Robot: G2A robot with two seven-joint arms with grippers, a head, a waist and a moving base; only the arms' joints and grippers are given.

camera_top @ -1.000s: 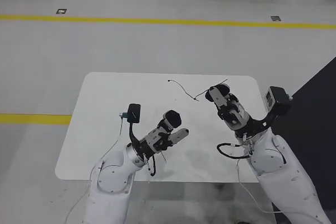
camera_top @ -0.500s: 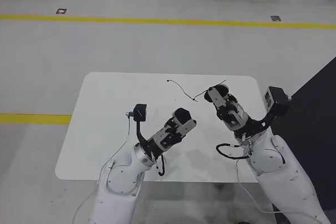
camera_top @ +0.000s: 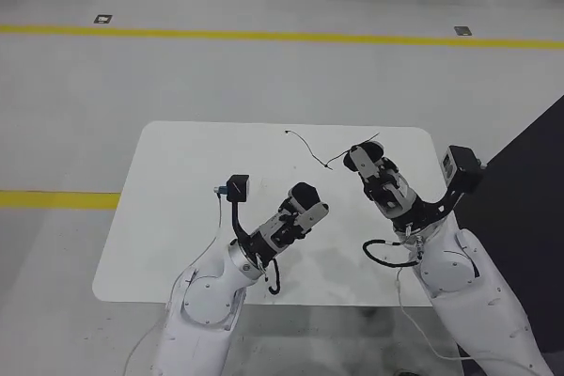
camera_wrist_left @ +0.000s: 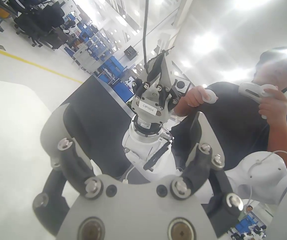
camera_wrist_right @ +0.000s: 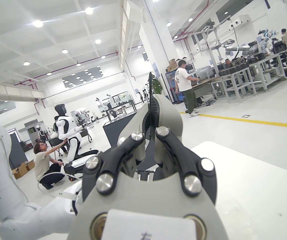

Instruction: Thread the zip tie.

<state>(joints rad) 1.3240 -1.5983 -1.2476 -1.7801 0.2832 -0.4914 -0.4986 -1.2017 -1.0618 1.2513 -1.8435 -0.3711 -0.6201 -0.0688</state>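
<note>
Now that the left gripper (camera_top: 307,200) has swung from lower centre toward mid-frame and still moves, its jaws gape wide and empty, facing the right gripper (camera_top: 362,155). Right jaws pinched tight on the thin black plastic zip tie (camera_wrist_left: 144,26), held off the white rounded bench (camera_top: 169,188), upper right of centre, barely shifted. Judged: lining up to take the free end; threading begun.

Bright overhead ceiling lights (camera_wrist_right: 88,10); heavy glare in left wrist view; wide-angle bending at edges.
</note>
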